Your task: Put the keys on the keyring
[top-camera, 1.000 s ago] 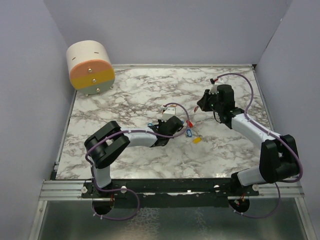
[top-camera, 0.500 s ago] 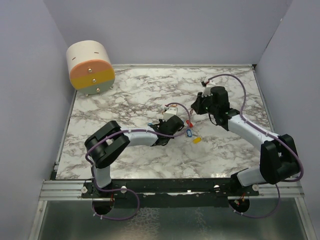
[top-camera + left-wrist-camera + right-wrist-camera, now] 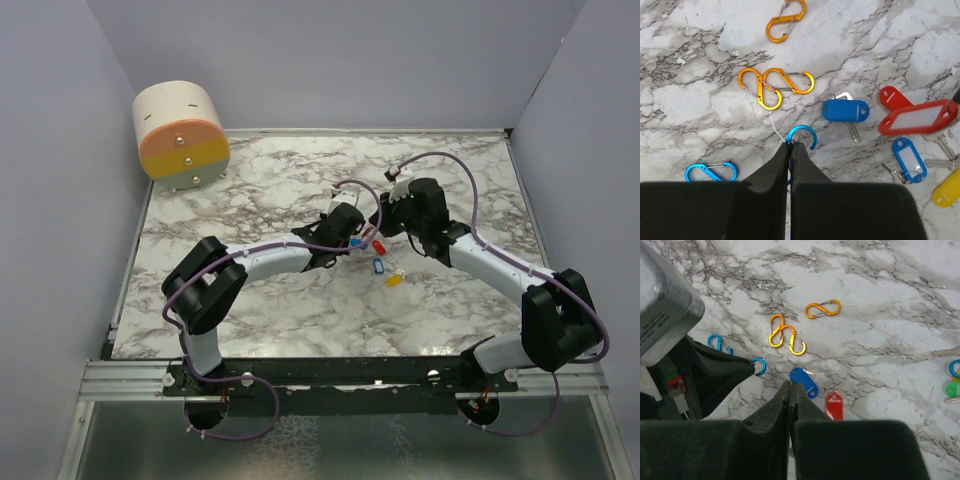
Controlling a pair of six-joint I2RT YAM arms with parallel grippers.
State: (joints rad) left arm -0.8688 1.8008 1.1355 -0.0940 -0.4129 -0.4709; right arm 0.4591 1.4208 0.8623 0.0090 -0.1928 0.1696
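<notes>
Left claw (image 3: 791, 145) is pinched tight on the blue loop clip (image 3: 801, 128), glossy curved metal. Only its front curl pokes past the matte black fingertips, low over the veined marble tabletop (image 3: 700, 105). Just beyond lies the blue key (image 3: 845, 110), flat, with a solid rounded plastic head and a silver blade showing under it. To its right is the red key (image 3: 892, 96), with a red tag (image 3: 917, 117) with a pale window held above it by the right claw. Nearer the camera sit a blue windowed tag (image 3: 909, 160) on a small wire ring and a yellow tag (image 3: 947, 187) cut by the frame edge. Further out are two orange clips (image 3: 771, 85) linked together, a lone orange clip (image 3: 786, 21) beyond them, and a second blue clip (image 3: 710, 172) on the left.

Over to the right claw (image 3: 790, 385): fingers pressed together, the red windowed tag held between them, tips just beside the blue key's head. This wrist view catches the left claw side-on with the clip at its tip, plus a green tag (image 3: 952, 388) well apart at the right edge. Only the left wrist shows the held red tag clearly. From above, both arms meet mid-tabletop and the keys (image 3: 379, 266) are mere coloured specks between the claws
</notes>
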